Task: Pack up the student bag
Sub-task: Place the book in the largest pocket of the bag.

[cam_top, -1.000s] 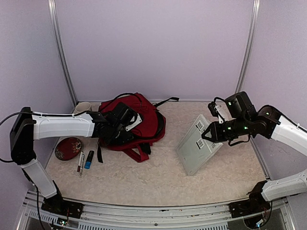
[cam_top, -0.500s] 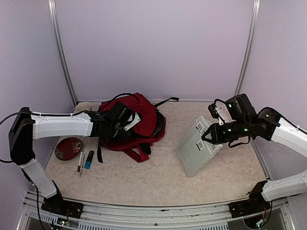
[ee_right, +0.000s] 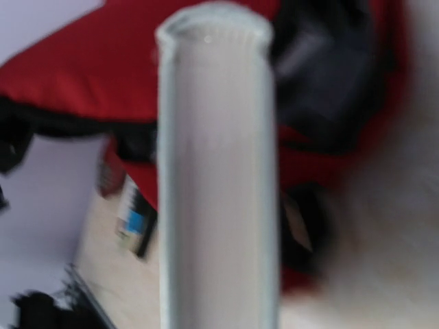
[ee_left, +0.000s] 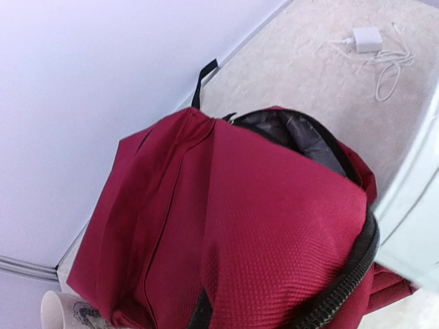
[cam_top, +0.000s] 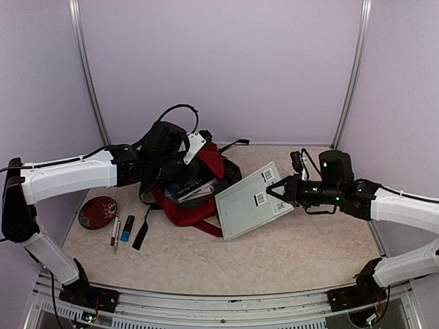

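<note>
Two grippers, one bag, one loose book.

Left gripper point(cam_top: 180, 164): pressed together, pinching the upper edge of the student bag point(cam_top: 186, 212) and holding that edge raised. Bag directly beneath and around those fingers, mouth gaping toward the right gripper. Book spines showing inside, too crowded to count. Seen from the left wrist, only red fabric point(ee_left: 274, 226) below, with the black zipper rim curving along its right side.

Right gripper point(cam_top: 280, 193): clamped on the near edge of one pale grey-green book point(cam_top: 247, 202), carried tilted. Bag just beyond the book's far end; touching or not, cannot tell. From the right wrist, book edge point(ee_right: 216, 171) upright in the middle, blurred red bag point(ee_right: 82, 75) behind.

Well apart, out past the left gripper's wrist side: one round red dish point(cam_top: 98, 211), two pens side by side, one blue-and-black stick point(cam_top: 127, 227) just beside them. One mug point(ee_left: 58, 310) against the bag's far side. One white charger with cable point(ee_left: 370, 41) beyond the bag's mouth.
</note>
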